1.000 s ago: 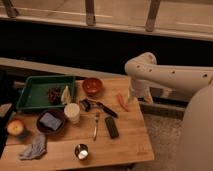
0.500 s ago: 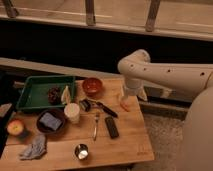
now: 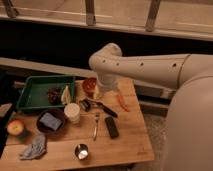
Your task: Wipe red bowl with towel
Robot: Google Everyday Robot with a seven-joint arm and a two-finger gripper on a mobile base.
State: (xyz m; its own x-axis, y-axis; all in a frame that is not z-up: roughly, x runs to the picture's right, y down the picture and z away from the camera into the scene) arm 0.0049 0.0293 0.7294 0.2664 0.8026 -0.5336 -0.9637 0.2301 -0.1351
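— Where's the arm?

— It reaches in from the right, its white elbow bent over the far side of the wooden table, wrist turned down. The gripper sits just beside the red bowl, on its right; its fingers are spread wide, and I see nothing in them.

— And the towel?

— Crumpled at the near left corner, well away from the gripper.

— What's in between?

— A white cup, a dark brown bowl holding a blue-grey sponge, an apple, a green tray left of the red bowl, and a small metal cup near the front.
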